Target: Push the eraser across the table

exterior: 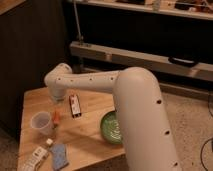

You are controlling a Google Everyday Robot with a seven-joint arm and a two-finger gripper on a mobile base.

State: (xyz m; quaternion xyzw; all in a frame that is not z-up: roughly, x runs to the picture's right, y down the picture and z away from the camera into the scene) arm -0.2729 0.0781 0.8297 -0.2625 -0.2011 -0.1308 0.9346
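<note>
The eraser (75,106), a small dark block with a whitish face and reddish edging, lies flat near the middle of the light wooden table (87,142). My white arm reaches in from the lower right and bends over the table. Its gripper (56,100) hangs low over the table at the end of the arm, just left of the eraser and above the orange stick (56,118). I see a small gap between the gripper and the eraser.
A green bowl (111,127) sits right of the eraser, partly hidden by my arm. A translucent cup (41,122) stands at the left. A white-labelled bottle with a white cap and a blue cloth-like piece (59,156) lie at the front left.
</note>
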